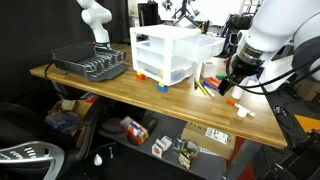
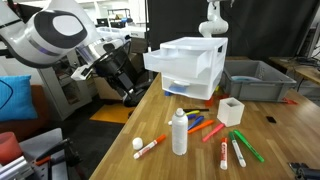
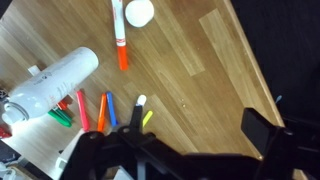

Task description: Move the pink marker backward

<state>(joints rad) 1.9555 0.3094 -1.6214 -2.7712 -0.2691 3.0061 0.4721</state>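
Observation:
The pink marker (image 3: 82,108) is a short pinkish-red pen lying on the wooden table beside the white bottle (image 3: 58,82). In an exterior view the pink marker (image 2: 212,131) lies among several other markers to the right of the bottle (image 2: 179,132). Next to it in the wrist view are an orange marker (image 3: 102,110), a blue one (image 3: 111,108), a green one (image 3: 62,118) and a yellow one (image 3: 147,118). My gripper (image 3: 175,150) hangs open above bare wood, off to the side of the markers, with nothing between its jaws. The gripper (image 2: 128,92) shows in both exterior views, near the table's edge (image 1: 232,85).
A white marker with an orange-red cap (image 3: 120,35) and a small white cap (image 3: 140,12) lie near the table edge. A white drawer unit (image 2: 188,65), a grey bin (image 2: 255,80), a small white cup (image 2: 231,110) and a dish rack (image 1: 90,65) stand further off.

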